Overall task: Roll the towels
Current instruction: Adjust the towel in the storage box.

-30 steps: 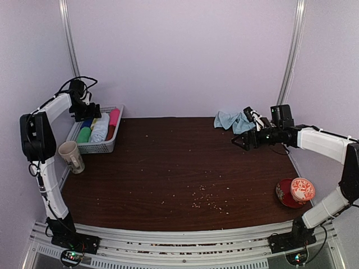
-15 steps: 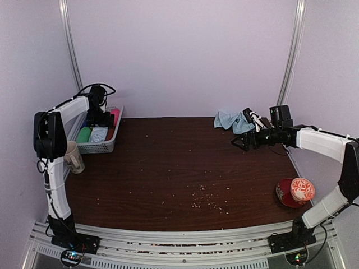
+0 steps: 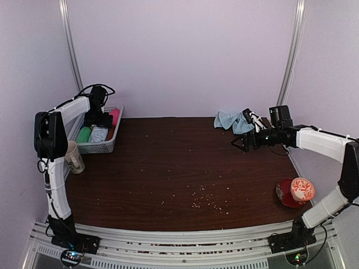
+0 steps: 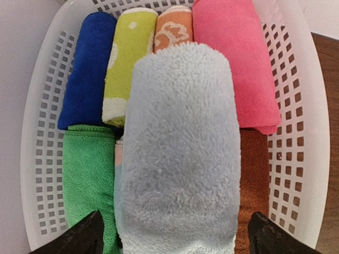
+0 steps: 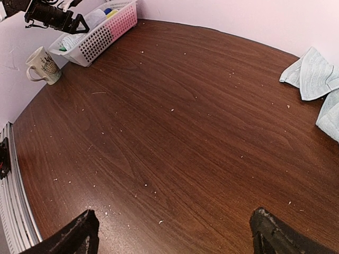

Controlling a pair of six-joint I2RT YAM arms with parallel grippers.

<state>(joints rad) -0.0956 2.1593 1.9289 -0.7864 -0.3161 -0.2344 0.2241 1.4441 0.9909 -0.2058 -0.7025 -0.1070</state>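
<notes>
Hiding coloured rolls (image 4: 130, 58) partly, pale towel (image 4: 177, 159).

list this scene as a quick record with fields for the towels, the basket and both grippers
rolled towel: pale blue, lying on top of the coloured rolls in the white basket
unrolled towel: pale blue, crumpled at the table's far right
left gripper: open, above the basket, straddling the rolled towel, apparently clear of it
right gripper: open, empty, over bare table beside the unrolled towel
other items: mug near the basket; red patterned bowl at near right
task status: one towel rolled, one not yet
</notes>
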